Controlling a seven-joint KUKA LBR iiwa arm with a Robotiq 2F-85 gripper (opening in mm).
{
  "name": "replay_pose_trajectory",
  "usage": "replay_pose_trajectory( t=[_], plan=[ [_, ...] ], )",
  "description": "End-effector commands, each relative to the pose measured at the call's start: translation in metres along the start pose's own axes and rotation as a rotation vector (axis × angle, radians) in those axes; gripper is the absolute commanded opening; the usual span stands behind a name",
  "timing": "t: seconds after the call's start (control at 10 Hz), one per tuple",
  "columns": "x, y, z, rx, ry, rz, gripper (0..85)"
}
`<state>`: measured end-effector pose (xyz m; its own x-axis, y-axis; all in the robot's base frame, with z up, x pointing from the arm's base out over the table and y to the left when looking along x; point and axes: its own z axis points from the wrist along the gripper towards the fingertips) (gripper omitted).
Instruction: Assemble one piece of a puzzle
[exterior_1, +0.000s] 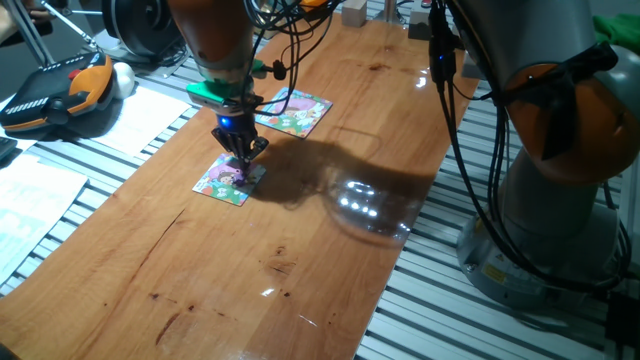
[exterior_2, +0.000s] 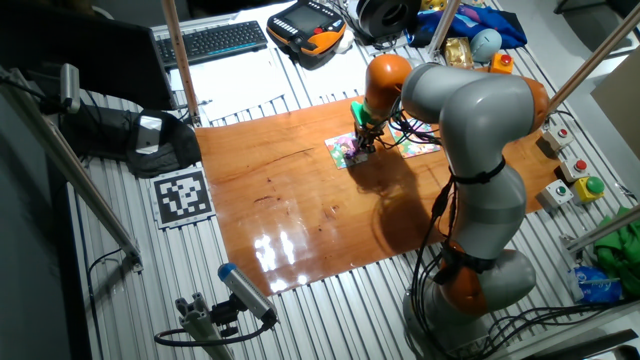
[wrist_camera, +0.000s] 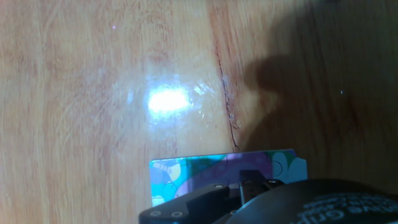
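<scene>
Arm: one KUKA iiwa reaches over the wooden bench (exterior_1: 300, 260), wrist pointing straight down.
End effector (exterior_1: 240, 152): lowered onto the puzzle (exterior_1: 222, 183), at its edge nearest the lilac-and-white puzzle (exterior_1: 296, 112). The jaws are closed.
Puzzle position: flat on the bench, green border visible, pink-purple figure in the middle. In the hand view one strip of it (wrist_camera: 217, 167) shows above the housing.
Piece: small and purple, visible at the fingertips in both fixed views. It is probably under or between the fingertips at the puzzle surface, but this is a judgement.
Second puzzle: lies just beyond the end effector, apart from the working puzzle, and plays no part.
Step in hand: judged to be seating the piece into its gap.
Procedure, alignment: match the knobs to the gap outline before pressing. A rotated piece will ride on top of its neighbours.
Procedure, force: press straight down and lightly. The puzzle is thin, loose on smooth wood, and likely to slide under any sideways push.
Procedure, release: open only when the piece sits flush, then lift vertically so that it is not dragged out.
Risk: glare on the bench near the puzzle may hinder visual checks from the hand view.
</scene>
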<state>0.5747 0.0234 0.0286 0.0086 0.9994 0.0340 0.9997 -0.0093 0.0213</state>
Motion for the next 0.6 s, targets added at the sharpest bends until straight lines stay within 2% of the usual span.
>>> replay_pose_trajectory(
  t=[0.0, 0.5],
  plan=[
    [0.0002, -0.0001, 0.0002, 0.000, 0.002, 0.000, 0.0],
    [0.0015, -0.0013, 0.0003, 0.005, 0.009, 0.005, 0.0]
  ],
)
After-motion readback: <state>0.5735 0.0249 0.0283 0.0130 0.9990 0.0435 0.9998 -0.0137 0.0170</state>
